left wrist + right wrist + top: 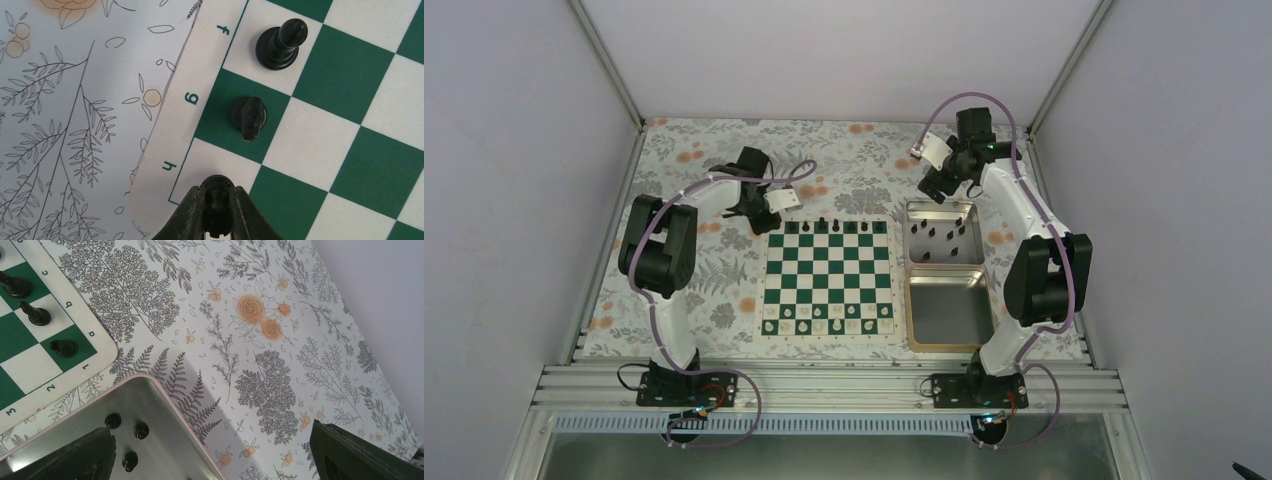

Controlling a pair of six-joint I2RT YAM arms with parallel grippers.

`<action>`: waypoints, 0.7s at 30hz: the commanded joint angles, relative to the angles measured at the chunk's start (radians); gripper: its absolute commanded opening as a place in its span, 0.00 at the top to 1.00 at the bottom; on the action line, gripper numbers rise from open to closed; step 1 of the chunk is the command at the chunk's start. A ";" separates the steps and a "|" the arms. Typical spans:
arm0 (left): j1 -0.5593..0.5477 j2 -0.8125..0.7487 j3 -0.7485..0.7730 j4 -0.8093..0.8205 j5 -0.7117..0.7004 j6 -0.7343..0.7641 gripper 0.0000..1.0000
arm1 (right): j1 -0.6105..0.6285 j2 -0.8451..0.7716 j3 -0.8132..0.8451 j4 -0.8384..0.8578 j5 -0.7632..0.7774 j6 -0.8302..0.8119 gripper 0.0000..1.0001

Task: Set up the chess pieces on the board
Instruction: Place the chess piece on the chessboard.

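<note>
The green-and-white board [829, 275] lies mid-table, with several black chess pieces [822, 224] on its far row. My left gripper [764, 215] [218, 192] is at the far left corner, shut on a black rook [218, 200] over the white h square. A knight [249, 116] stands on g and a bishop [281, 44] on f. My right gripper [936, 190] [215, 460] hangs wide open above the far corner of a tin [165, 390] that holds loose black pieces [141, 430]. Three black pieces [36, 315] stand by the board's far right corner [100, 347].
Cream pieces [824, 322] fill the board's near rows. Two silver tins sit right of the board: the far one [909, 235] with black pieces, the near one [951, 312] empty. A floral cloth [714, 280] covers the table, with walls on three sides.
</note>
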 commanded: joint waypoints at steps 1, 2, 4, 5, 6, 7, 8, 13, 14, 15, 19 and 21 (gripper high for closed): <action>-0.007 0.021 0.024 -0.009 -0.005 0.019 0.86 | -0.009 -0.015 -0.012 0.002 -0.005 0.002 0.00; -0.006 0.022 0.024 -0.011 -0.004 0.021 0.86 | -0.009 -0.015 -0.013 0.001 -0.005 0.001 0.00; -0.007 0.025 0.030 -0.017 -0.004 0.021 0.85 | -0.009 -0.016 -0.014 0.001 -0.005 0.001 0.00; -0.007 0.025 0.030 -0.017 -0.005 0.021 0.85 | -0.008 -0.016 -0.014 0.001 -0.005 0.001 0.00; -0.008 0.026 0.030 -0.019 -0.005 0.022 0.85 | -0.008 -0.018 -0.016 0.001 -0.005 0.000 0.00; -0.009 0.026 0.029 -0.020 -0.008 0.021 0.84 | -0.009 -0.018 -0.015 0.001 -0.006 0.000 0.00; -0.010 0.023 0.029 -0.022 -0.010 0.022 0.83 | -0.009 -0.020 -0.015 0.001 -0.006 0.000 0.00; -0.008 -0.002 0.029 -0.025 -0.026 0.020 0.71 | -0.008 -0.022 -0.014 0.000 -0.008 0.000 0.00; -0.009 -0.008 0.035 -0.030 -0.027 0.020 0.69 | -0.008 -0.021 -0.013 0.000 -0.009 0.000 0.00; -0.009 -0.014 0.044 -0.039 -0.030 0.017 0.66 | -0.009 -0.023 -0.011 -0.002 -0.009 0.001 0.00; -0.008 -0.068 0.098 -0.104 -0.073 0.023 0.58 | -0.010 -0.034 -0.012 0.004 0.000 0.005 0.00; -0.006 -0.112 0.130 -0.136 -0.100 0.036 0.53 | -0.021 -0.040 -0.006 0.008 0.011 0.014 0.00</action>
